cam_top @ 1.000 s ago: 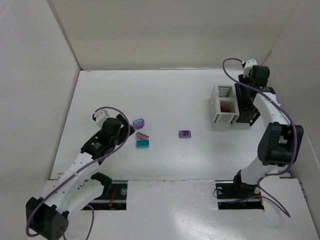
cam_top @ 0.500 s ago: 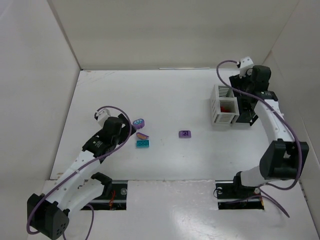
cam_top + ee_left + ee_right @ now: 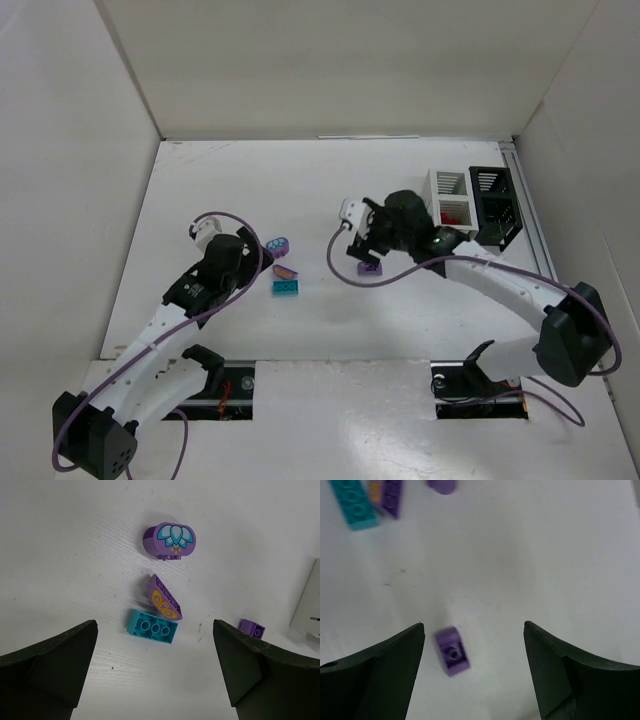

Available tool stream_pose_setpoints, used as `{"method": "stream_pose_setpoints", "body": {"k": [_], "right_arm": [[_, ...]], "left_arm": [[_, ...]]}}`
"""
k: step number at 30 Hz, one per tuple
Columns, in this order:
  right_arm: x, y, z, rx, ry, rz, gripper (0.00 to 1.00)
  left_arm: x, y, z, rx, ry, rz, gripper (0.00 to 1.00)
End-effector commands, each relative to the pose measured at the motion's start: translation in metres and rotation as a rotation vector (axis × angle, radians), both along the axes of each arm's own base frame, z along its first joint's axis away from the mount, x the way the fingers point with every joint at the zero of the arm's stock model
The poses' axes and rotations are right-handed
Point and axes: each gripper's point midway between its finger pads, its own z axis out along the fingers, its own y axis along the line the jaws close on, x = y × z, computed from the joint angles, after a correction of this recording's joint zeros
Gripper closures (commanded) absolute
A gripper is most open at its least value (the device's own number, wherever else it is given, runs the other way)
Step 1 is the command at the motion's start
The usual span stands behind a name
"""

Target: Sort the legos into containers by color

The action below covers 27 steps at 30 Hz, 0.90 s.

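White bench [image 3: 330,180], walled on three sides. L claw [image 3: 154,625]: jaws apart, empty, above teal brick [image 3: 151,626], purple wedge [image 3: 164,598] and round purple piece [image 3: 169,540], centre-left of top view. R claw [image 3: 473,625]: jaws apart, empty, above small purple brick [image 3: 452,651], mid-frame. White bin [image 3: 448,196] with red pieces, just beside black bin [image 3: 495,205], upper right.

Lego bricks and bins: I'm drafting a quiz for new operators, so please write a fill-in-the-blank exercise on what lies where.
1. The teal brick shows ___ studs in a row.
2. The small brick below the open right pincer is ___.
3. The bricks visible inside the white bin are ___.
4. The second bin, beside the white one, is ___.

Missing words: three; purple; red; black.
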Motion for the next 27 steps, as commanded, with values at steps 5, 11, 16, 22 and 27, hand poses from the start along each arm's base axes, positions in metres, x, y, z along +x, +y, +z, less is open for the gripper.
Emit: {"method": "stream_pose_setpoints", "body": {"k": [5,11,16,22,27], "right_arm": [[-0.076,0.108,-0.057,0.037,0.112,0.285,0.18],[-0.122,0.157,-0.119,0.004,0.314,0.449,0.20],[-0.108,0.167,-0.134,-0.028,0.298,0.399,0.20],[-0.090,0.180,-0.144,-0.047,0.282,0.349,0.20],[-0.083,0.192,-0.143,-0.029,0.276,0.346,0.21]], "left_arm": [[-0.001,0.010,0.017,-0.033,-0.054,0.070,0.01],[-0.004,0.014,0.027,-0.037,-0.075,0.078,0.01],[-0.007,0.017,0.029,-0.025,-0.069,0.086,0.01],[-0.009,0.018,0.029,-0.032,-0.068,0.092,0.01],[-0.010,0.019,0.028,-0.028,-0.060,0.092,0.01]]}}
